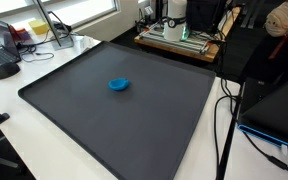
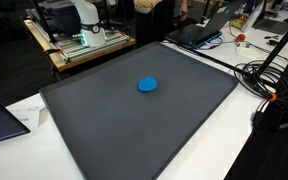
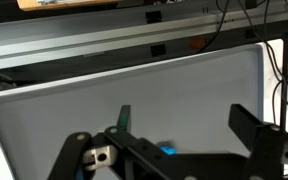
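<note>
A small blue round object lies near the middle of a large dark grey mat in both exterior views. The mat covers most of a white table. In the wrist view my gripper is open, its two dark fingers standing wide apart above the mat. Nothing is between them. A sliver of the blue object shows just behind the gripper's body, lower in that view. The gripper itself does not show in either exterior view.
The robot's base stands on a wooden platform behind the mat. Black cables run along one side of the table. A laptop and a mouse lie near the mat's corners.
</note>
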{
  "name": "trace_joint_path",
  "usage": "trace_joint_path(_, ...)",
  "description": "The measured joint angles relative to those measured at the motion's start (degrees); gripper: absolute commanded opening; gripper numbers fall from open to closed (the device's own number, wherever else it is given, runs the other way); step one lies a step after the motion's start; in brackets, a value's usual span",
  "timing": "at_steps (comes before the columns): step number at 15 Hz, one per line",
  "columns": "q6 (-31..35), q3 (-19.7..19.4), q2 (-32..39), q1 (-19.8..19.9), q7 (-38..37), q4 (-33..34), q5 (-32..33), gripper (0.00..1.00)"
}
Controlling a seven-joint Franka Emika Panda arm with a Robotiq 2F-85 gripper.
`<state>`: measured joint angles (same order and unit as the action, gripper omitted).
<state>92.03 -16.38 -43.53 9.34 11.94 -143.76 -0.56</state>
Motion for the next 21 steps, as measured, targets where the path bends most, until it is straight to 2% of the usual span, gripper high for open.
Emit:
trace_joint_path(4,-0.04,7.17,-2.96,-3.87,-0.34,0.21,-2.52,1.0)
trace_joint_path(12,0.12,20.7,-8.53,-16.66,-1.04,4.04,-5.11,1.0)
trace_joint_path(14,0.11,21.49,-8.54,-17.73,-1.99,4.34,-4.98,1.0)
trace_joint_path(21,0.11,20.49,-8.28,-17.37,-1.96,4.27,-4.91,1.0)
